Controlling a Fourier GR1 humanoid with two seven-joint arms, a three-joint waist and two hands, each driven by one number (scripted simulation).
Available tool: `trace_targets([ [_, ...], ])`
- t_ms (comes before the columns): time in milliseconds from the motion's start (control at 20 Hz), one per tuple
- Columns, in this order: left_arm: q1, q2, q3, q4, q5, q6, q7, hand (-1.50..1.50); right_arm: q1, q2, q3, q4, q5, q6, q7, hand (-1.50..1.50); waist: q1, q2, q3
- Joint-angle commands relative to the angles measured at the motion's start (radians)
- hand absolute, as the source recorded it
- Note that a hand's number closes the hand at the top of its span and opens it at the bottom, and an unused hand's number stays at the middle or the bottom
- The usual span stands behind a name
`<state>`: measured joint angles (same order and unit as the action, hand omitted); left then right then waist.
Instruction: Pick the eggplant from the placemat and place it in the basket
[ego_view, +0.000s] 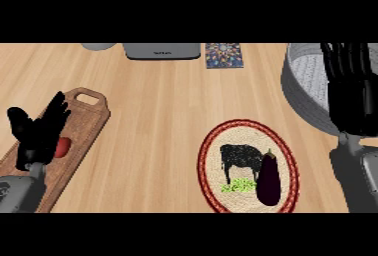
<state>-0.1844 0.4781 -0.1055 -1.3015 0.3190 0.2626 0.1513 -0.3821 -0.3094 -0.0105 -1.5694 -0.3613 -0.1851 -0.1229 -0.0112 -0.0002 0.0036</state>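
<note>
You are working on a pale wooden counter, and the head view is the only one you have. Far back sit a grey appliance and a small patterned square.

At the left, your left hand rests open with its fingers up over a cutting board. A small red item lies just beside it, partly hidden. That hand holds nothing.

At the near right lies an oval placemat with a red rim and a cow picture. The eggplant lies on its right half, lengthwise, with the stem end pointing far. Nothing touches it.

Beyond it, at the far right, stands the grey basket. Your right hand hangs over the basket with its fingers straight and spread, grasping nothing.

Expect the eggplant to be fairly light and stiff, with smooth, glossy skin that is likely to slip. It should also roll easily on the woven mat. Take it across the thick lower belly, fingers on one side and thumb on the other. Avoid the narrow stem end, where a hold would probably slide off.
</note>
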Motion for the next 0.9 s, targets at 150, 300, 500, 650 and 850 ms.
trace_targets([
  [150,0.118,-0.082,-0.084,-0.012,-0.015,-0.03,0.035,0.0,-0.031,0.034,0.074,0.163,-0.035,0.138,0.041,1.5,0.043,0.006,-0.003],
  [300,0.137,-0.087,-0.13,0.03,-0.012,-0.086,0.053,0.0,-0.046,-0.018,0.282,0.127,0.051,0.33,0.076,1.5,0.08,0.013,-0.005],
  [500,0.204,-0.101,-0.136,0.047,-0.013,-0.099,0.021,0.0,-0.008,0.169,0.454,0.165,0.223,0.14,0.085,-1.5,0.042,0.001,-0.006],
  [650,0.237,-0.093,-0.119,0.042,-0.013,-0.091,0.006,0.0,0.017,0.186,0.531,0.127,0.379,-0.016,0.19,-1.5,0.02,-0.005,-0.006],
  [850,0.252,-0.1,-0.139,0.006,-0.024,-0.074,0.033,0.0,-0.07,-0.007,0.545,0.139,0.568,-0.026,0.4,-1.5,0.009,-0.015,-0.01],
])
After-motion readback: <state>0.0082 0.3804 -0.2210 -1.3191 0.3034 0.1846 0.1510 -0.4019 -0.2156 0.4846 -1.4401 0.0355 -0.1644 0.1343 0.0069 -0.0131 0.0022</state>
